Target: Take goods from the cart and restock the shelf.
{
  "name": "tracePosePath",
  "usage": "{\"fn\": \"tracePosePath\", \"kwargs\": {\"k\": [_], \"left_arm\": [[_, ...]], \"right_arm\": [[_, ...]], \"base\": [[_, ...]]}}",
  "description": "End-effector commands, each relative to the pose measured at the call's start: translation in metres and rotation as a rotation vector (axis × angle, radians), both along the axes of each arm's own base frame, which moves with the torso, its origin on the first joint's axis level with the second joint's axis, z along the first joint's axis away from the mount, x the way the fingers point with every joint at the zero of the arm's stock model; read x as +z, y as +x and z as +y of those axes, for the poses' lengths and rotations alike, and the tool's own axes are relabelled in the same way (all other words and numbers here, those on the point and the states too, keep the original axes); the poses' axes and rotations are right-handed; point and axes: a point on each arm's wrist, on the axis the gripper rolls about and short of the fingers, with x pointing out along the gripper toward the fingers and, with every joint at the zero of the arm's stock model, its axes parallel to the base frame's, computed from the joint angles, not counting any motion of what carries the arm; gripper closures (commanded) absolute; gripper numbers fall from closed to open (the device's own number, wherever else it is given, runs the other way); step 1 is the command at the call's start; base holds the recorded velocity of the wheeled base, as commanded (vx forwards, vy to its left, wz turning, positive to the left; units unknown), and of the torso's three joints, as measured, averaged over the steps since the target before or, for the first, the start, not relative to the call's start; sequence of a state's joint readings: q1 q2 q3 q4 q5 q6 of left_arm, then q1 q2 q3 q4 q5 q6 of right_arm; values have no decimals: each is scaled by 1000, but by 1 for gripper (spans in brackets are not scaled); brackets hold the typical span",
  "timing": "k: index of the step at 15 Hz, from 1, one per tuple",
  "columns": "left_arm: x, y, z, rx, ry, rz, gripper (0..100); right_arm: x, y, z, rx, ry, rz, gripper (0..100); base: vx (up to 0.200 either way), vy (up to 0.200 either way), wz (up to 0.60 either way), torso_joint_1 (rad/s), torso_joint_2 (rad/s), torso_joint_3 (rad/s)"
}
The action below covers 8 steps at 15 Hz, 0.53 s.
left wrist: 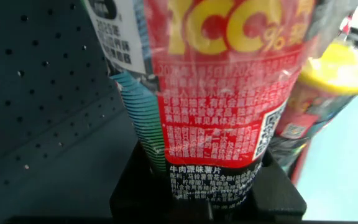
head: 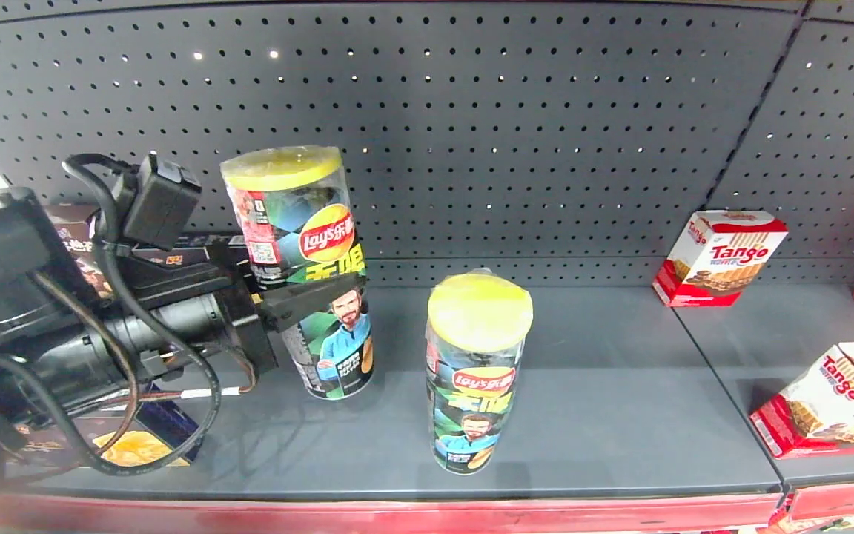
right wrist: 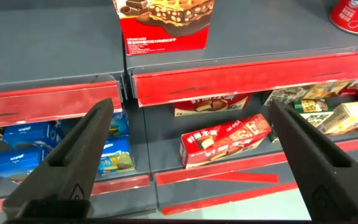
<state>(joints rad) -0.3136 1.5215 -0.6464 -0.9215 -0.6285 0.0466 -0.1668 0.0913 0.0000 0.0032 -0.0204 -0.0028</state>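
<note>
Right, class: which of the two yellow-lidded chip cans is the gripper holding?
The can nearer the pegboard, on the robot's left: the left gripper clamps its middle. The other can stands free near the shelf's front edge.

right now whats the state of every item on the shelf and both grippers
held chip can: upright, lid on, clamped in the left gripper
second chip can: standing free on the shelf, lid on
back wafer box: standing, closed
front wafer box: standing, closed
left gripper: shut on the held chip can
right gripper: open, holding nothing
</note>
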Motion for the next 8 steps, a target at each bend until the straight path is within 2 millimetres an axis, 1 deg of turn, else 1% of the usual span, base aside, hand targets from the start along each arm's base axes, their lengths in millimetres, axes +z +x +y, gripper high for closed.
{"fn": "tracePosePath", "kwargs": {"k": [1,2,4,6,7,8], "left_arm": [[-15,23,-2,4,35,29,100],[-15,28,-9,-19,38,33,100],[-21,48,-18,-27,44,35,100],[-18,60,-24,-33,38,17,100],[-19,74,-31,-39,34,6,100],[-19,74,-31,-39,34,6,100]], "right_arm": [[0,0,0,0,1,5,0],[0,0,0,0,1,5,0],[0,0,0,0,0,5,0],[0,0,0,2,1,5,0],[0,0,0,-1,0,5,0],[0,0,0,-1,0,5,0]], "base": [[0,0,0,0,0,0],[0,0,0,0,0,0],[0,0,0,0,0,0],[0,0,0,0,0,0],[0,0,0,0,0,0],[0,0,0,0,0,0]]}}
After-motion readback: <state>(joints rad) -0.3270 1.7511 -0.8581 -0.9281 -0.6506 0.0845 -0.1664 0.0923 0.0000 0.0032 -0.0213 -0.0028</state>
